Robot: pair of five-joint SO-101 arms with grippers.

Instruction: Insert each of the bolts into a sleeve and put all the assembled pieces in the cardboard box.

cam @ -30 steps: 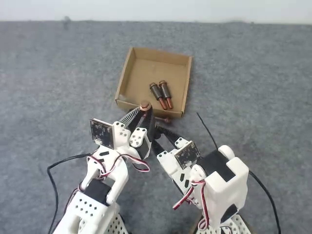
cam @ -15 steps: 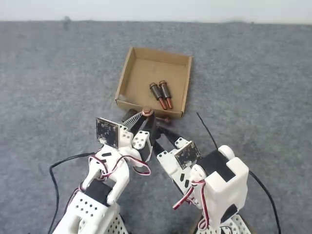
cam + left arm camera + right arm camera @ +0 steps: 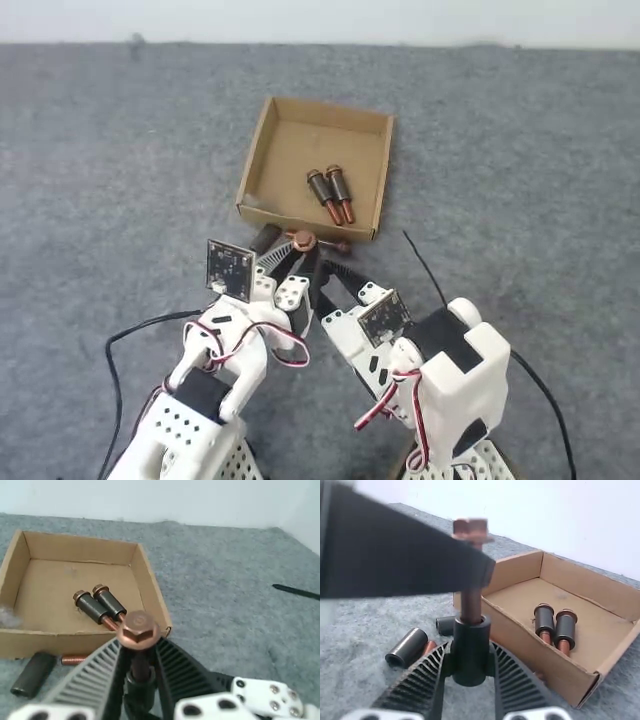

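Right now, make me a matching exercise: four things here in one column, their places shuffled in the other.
1 upright bolt
2 sleeve under it
3 two finished pieces
4 loose sleeve

A on the carpet outside the cardboard box
B in the left claw
C inside the box
D in the right claw

Pairs: 1-B, 2-D, 3-C, 4-A

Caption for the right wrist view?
Right gripper grips an upright sleeve, a bolt standing in its top, cardboard box behind.

copper bolt point(image 3: 137, 626), black sleeve point(image 3: 469, 652), brown cardboard box point(image 3: 300, 150)
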